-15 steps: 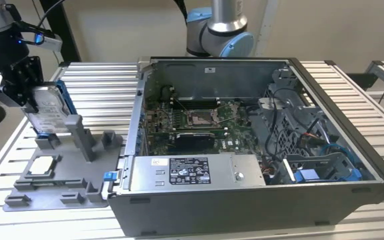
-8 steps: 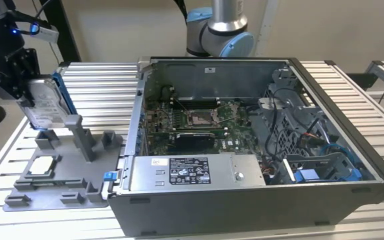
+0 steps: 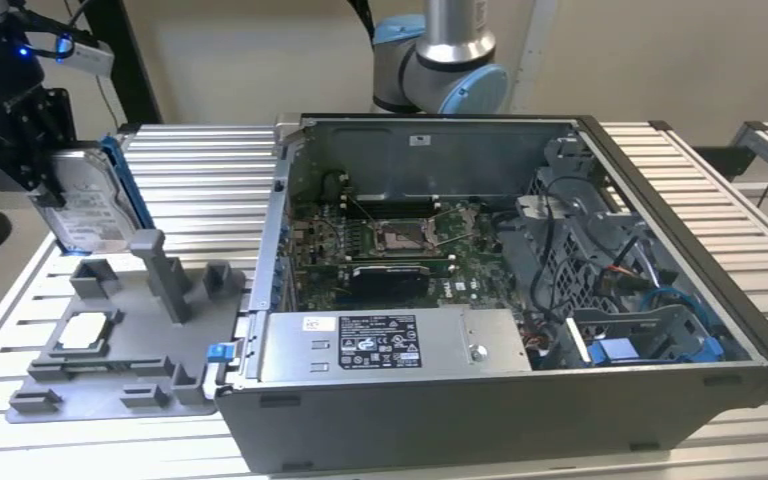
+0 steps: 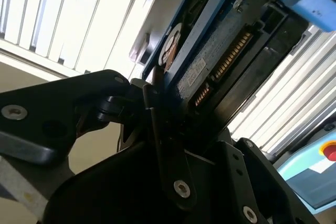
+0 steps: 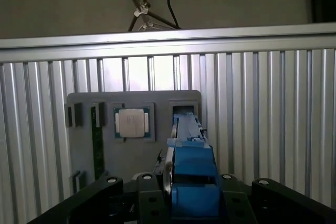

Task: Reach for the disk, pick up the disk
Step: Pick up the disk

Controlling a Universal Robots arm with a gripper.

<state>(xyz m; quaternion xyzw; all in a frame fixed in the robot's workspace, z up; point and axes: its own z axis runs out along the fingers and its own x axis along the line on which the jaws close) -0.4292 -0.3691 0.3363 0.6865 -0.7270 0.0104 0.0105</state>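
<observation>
The end effector [image 3: 51,192] is clamping the disk [image 3: 91,212] between closed fingers, holding it upright (blue bracket edge outward) above the grey tray [image 3: 131,352] on the table [image 3: 197,170], beside the open computer case [image 3: 491,425].

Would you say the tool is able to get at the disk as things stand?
Yes, it seems so: the tool already looks closed on the disk, held upright over the grey tray, with nothing between them.
</observation>
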